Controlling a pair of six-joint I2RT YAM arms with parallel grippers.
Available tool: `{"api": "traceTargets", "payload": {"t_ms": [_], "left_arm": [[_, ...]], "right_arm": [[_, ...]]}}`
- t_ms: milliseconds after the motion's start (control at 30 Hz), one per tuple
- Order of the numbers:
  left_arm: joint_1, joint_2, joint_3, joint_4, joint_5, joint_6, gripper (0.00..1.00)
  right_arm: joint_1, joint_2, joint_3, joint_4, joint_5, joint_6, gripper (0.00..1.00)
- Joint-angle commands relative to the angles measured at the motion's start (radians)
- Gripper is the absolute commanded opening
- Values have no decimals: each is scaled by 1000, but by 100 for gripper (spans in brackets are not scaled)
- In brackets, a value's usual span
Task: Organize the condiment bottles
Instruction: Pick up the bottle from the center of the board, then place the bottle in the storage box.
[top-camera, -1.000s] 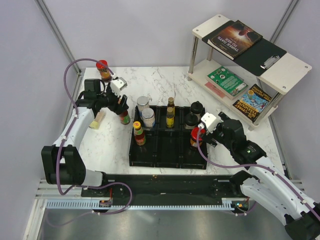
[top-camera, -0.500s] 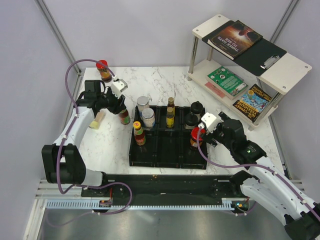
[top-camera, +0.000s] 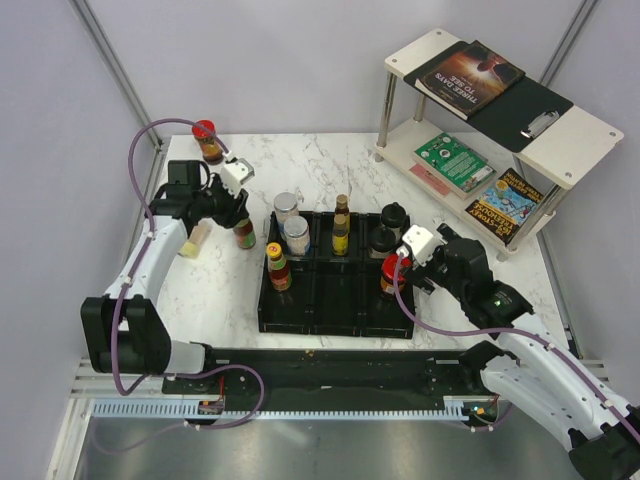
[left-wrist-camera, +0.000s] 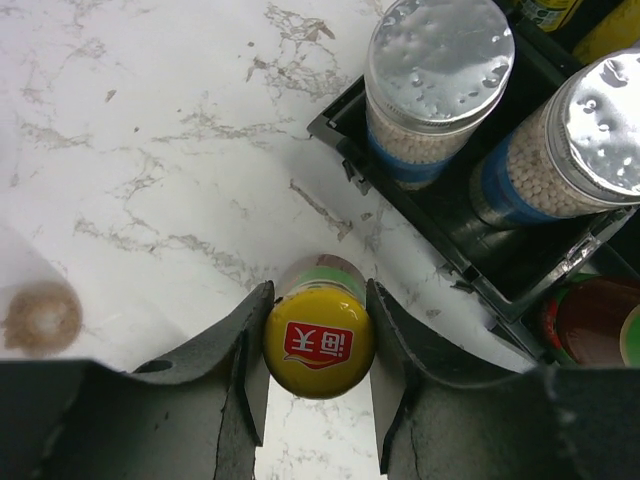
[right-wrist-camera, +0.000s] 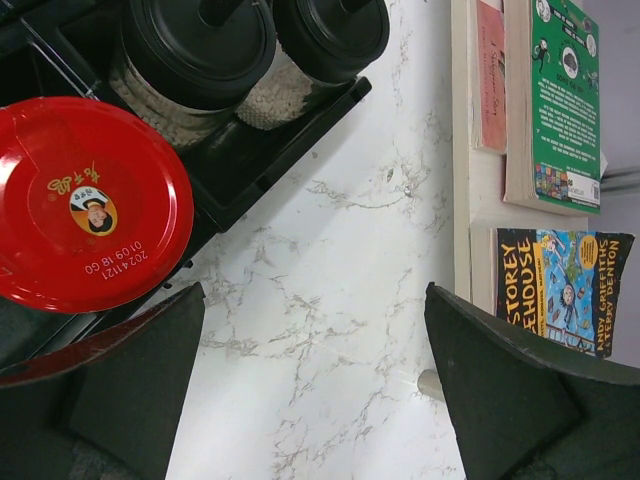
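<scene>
The left gripper (left-wrist-camera: 317, 300) pinches a yellow-capped bottle (left-wrist-camera: 318, 343) at the neck, fingers pressed on both sides, above the marble table (left-wrist-camera: 150, 150). Beyond it to the right, two silver-lidded jars (left-wrist-camera: 438, 60) stand at the black tray's (left-wrist-camera: 340, 130) corner. The right gripper (right-wrist-camera: 312, 340) hangs spread wide. A red-capped jar (right-wrist-camera: 88, 205) sits just ahead of its left finger, with black-lidded jars (right-wrist-camera: 200, 40) farther on.
</scene>
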Motion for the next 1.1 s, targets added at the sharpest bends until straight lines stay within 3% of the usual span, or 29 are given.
{"api": "traceTargets", "payload": {"t_ms": [0, 667, 1067], "left_arm": [[2, -170, 35, 17, -41, 5, 2], [-1, -551, 32, -591, 214, 312, 2], [-3, -649, 101, -858, 436, 442, 2]], "right_arm": [[-6, -8, 12, 7, -11, 11, 98], [-7, 3, 13, 9, -5, 13, 98], [-32, 8, 12, 9, -8, 15, 98]]}}
